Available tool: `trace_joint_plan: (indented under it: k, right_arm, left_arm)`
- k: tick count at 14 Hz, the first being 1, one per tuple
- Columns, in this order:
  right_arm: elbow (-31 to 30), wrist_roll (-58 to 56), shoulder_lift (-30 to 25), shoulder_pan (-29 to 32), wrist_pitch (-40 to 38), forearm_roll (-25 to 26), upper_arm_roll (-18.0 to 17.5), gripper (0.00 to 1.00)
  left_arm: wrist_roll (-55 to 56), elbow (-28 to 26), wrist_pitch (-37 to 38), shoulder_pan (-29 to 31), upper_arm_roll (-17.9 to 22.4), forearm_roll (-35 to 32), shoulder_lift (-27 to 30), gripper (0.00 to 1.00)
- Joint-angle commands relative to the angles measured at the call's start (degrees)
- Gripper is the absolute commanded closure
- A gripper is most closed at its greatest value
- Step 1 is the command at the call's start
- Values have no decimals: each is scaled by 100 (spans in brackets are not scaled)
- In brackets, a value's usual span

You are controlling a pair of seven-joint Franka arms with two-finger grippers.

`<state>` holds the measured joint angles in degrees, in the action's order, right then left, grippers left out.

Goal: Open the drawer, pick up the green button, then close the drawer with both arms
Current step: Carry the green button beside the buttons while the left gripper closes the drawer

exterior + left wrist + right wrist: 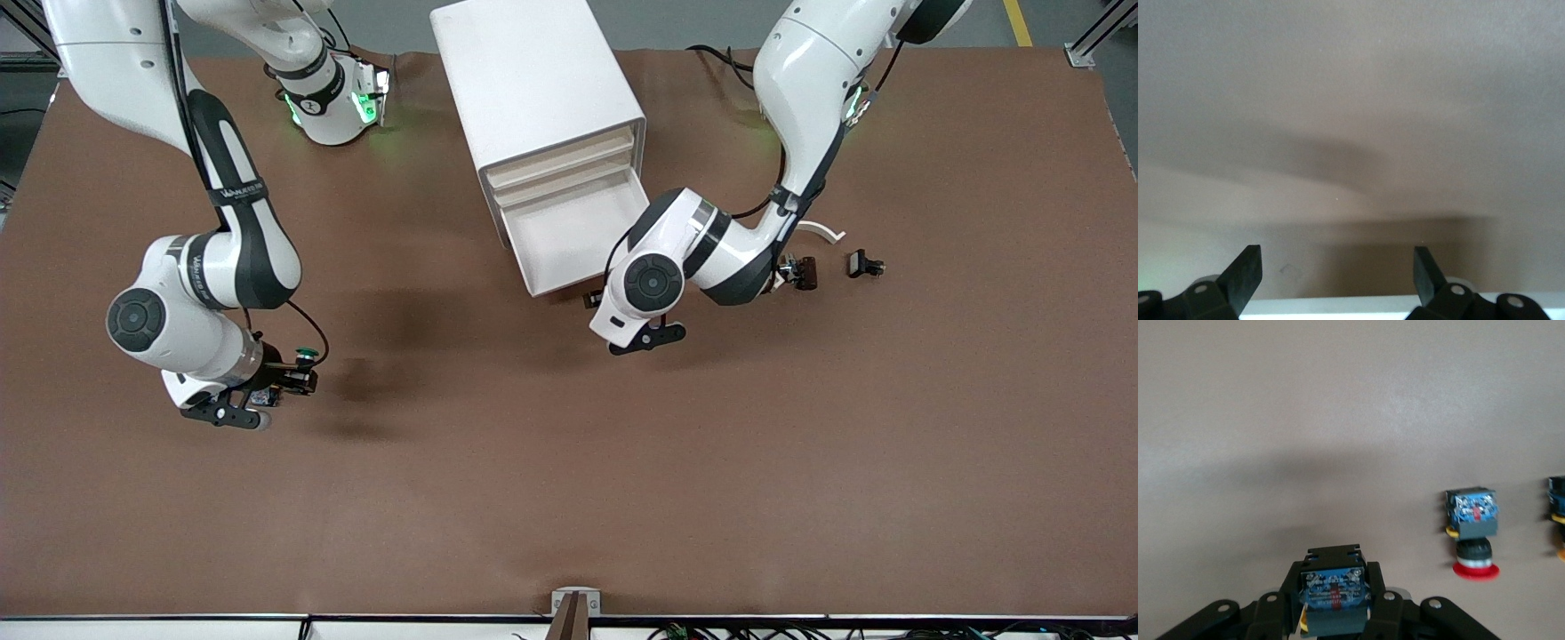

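Observation:
The white cabinet [533,71] stands at the back middle. Its lowest drawer [573,233] is pulled out and looks bare inside. My right gripper [286,382] is over the table toward the right arm's end. It is shut on the button, whose green cap [307,354] shows beside the fingers. In the right wrist view [1335,613] only the button's black body with a blue label [1333,588] shows between the fingers. My left gripper [594,300] is open and empty at the drawer's front corner, mostly hidden under its wrist. In the left wrist view [1337,275] a white edge [1338,307] lies between the fingers.
A red-capped button [803,271] lies on the table near my right gripper, seen in the right wrist view [1473,533]. A second small button [864,264] lies beside it, partly in the right wrist view [1558,513]. A white curved piece [822,231] lies toward the left arm's end.

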<state>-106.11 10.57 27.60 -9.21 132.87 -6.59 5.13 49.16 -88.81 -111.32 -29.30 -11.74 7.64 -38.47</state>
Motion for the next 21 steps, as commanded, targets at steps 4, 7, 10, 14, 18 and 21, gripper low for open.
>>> trace_joint_plan:
  k: [4, 7, 10, 14, 18, 21]
  right_arm:
    - [20, 51, 359, 244, 318, 70, -108, 100]
    - [29, 104, 483, 244, 476, 62, -108, 100]
    - [38, 104, 536, 244, 485, 62, -108, 100]
    - [91, 104, 668, 244, 529, 35, -108, 100]
    - [82, 199, 729, 218, 581, 9, -108, 100]
    - [82, 271, 747, 182, 652, 9, -108, 100]
  left_arm:
    - [305, -5, 67, -313, -12, -52, -90, 0]
    - [375, -22, 84, -436, -21, -26, -99, 0]
    - [542, 4, 84, -507, -82, -17, -99, 0]
    - [613, -13, 137, -507, -144, 387, -99, 0]
    - [613, -14, 163, -515, -144, 826, -160, 0]
    - [613, -31, 198, -647, -171, 1003, -239, 0]
